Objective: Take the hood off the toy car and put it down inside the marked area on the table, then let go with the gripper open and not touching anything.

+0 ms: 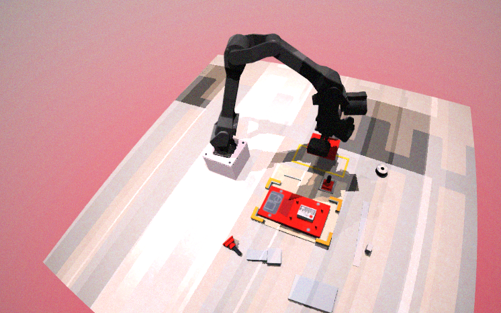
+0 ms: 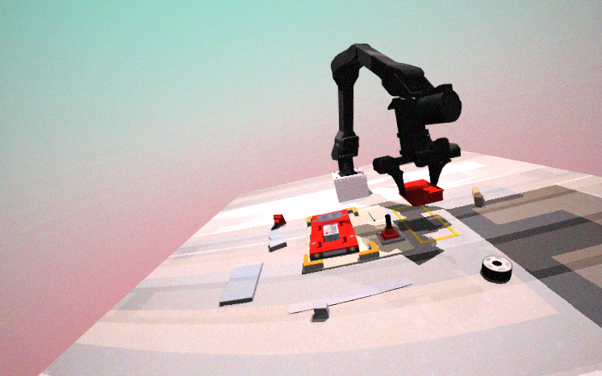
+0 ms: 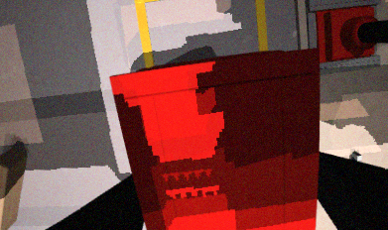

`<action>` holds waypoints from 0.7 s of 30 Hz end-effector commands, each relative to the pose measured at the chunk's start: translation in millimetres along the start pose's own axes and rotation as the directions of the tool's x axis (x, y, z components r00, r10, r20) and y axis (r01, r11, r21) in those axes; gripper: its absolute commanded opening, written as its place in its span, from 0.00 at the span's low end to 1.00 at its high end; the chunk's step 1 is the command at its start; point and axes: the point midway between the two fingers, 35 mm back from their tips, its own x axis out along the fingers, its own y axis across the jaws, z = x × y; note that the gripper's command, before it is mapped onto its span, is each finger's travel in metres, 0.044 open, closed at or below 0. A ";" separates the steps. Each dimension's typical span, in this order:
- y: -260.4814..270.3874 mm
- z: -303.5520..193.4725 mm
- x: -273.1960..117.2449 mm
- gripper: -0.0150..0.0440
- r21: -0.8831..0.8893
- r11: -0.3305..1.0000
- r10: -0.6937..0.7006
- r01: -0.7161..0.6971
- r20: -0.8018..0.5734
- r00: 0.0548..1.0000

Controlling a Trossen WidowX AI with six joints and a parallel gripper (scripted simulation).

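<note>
The red hood (image 1: 334,149) (image 2: 421,194) (image 3: 185,134) is held off the table. My gripper (image 1: 324,144) (image 2: 419,188) (image 3: 223,172) is shut on it, one finger at each side. The marked area is a yellow outline (image 1: 346,167) (image 2: 440,238) (image 3: 144,35). In the top and exterior views the hood shows at the outline's far edge and covers part of it; its exact height is unclear. The red toy car (image 1: 285,211) (image 2: 336,246) lies with its front open, a white block showing on it, between orange corner brackets.
A black-handled red post (image 1: 327,184) (image 2: 389,233) (image 3: 333,35) stands between car and outline. A wheel (image 1: 381,169) (image 2: 497,267) lies off to the right. A wooden block (image 2: 477,196) (image 3: 4,190) stands beyond the hood. A grey plate (image 1: 312,293) (image 2: 241,283) lies near the front.
</note>
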 end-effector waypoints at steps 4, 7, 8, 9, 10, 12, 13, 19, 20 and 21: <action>-0.1 0.0 5.8 0.25 0.003 1.000 -0.002 0.002 0.000 1.000; -0.2 0.0 8.1 0.25 0.003 1.000 -0.002 0.002 0.000 1.000; -0.2 0.0 8.8 0.25 0.003 1.000 -0.002 0.002 0.000 1.000; -0.2 0.0 9.6 0.25 0.003 1.000 -0.002 0.002 0.000 1.000; -0.2 0.0 10.3 0.25 0.003 1.000 -0.002 0.002 0.000 1.000; -0.2 0.0 11.8 0.25 0.003 1.000 -0.002 0.002 0.000 1.000; -0.2 -0.1 12.5 0.25 0.003 1.000 -0.002 0.002 0.000 1.000; -0.3 -0.2 17.0 0.25 0.003 1.000 -0.002 0.002 0.000 1.000; -0.3 -0.3 17.7 0.25 0.003 1.000 -0.002 0.002 0.000 1.000; -0.3 -0.3 18.5 0.25 0.003 1.000 -0.002 0.002 0.000 1.000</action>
